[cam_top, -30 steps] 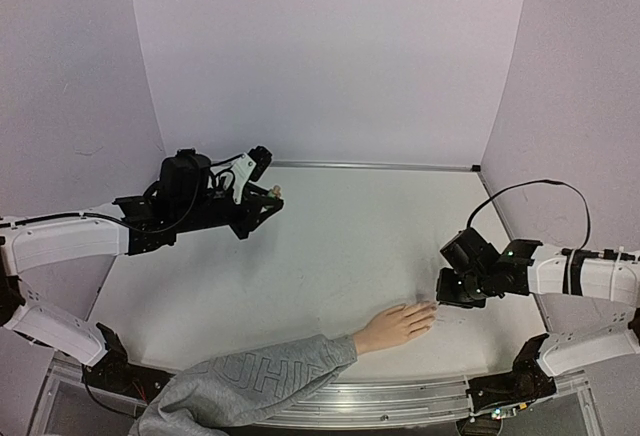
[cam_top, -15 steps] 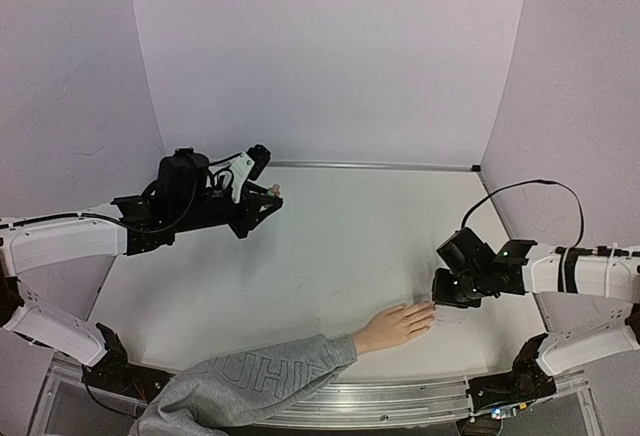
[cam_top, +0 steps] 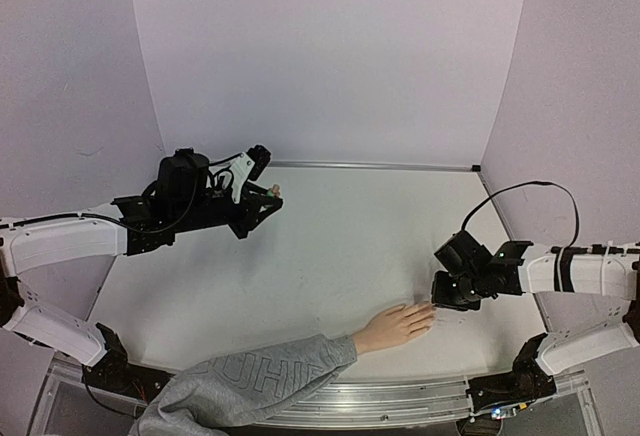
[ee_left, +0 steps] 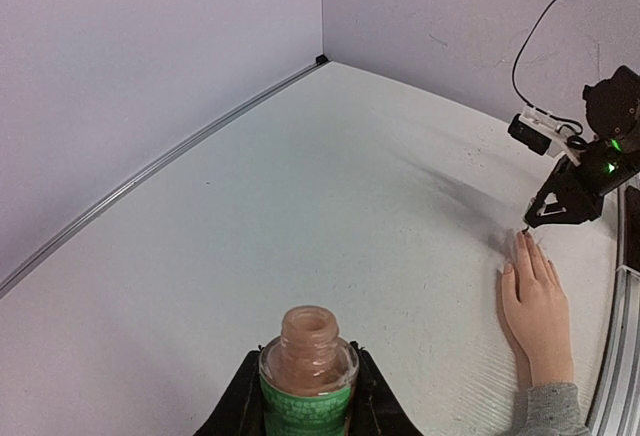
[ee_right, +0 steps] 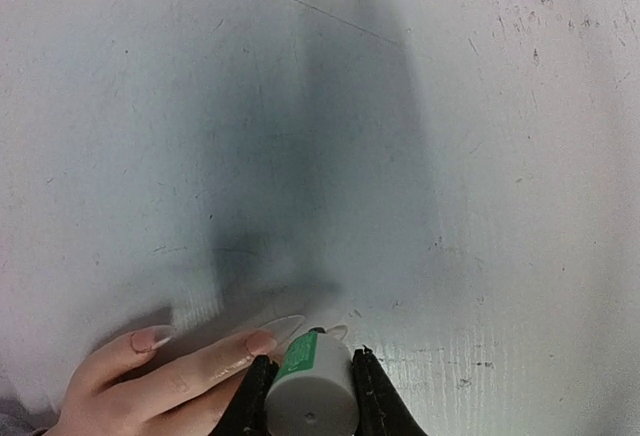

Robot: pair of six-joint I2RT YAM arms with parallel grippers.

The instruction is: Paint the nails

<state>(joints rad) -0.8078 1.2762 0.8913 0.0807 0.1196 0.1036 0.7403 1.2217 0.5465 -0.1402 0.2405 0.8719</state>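
A flesh-coloured mannequin hand (cam_top: pixel 395 328) in a grey sleeve (cam_top: pixel 250 381) lies flat near the table's front edge. Its nails (ee_right: pixel 262 341) show at the bottom of the right wrist view; one nail (ee_right: pixel 152 337) looks pinkish, and a long pale tip (ee_right: pixel 285 325) juts past it. My right gripper (ee_right: pixel 312 358) is shut on a grey-white polish cap (ee_right: pixel 310 398) with a green label, directly over the fingertips (ee_left: pixel 522 241); its brush is hidden under the cap. My left gripper (ee_left: pixel 305 356) is shut on an open bottle of pink polish (ee_left: pixel 307 366), held upright above the table's far left (cam_top: pixel 268 196).
The white table (cam_top: pixel 350 236) is walled by lilac panels at the back and both sides, with a metal strip (cam_top: pixel 370 166) along the far edge. The right arm's black cable (cam_top: pixel 530 191) loops above its wrist. A metal rail (cam_top: pixel 400 401) runs along the near edge.
My right gripper has edged slightly left, closer over the fingertips. The left arm and the bottle have stayed still.
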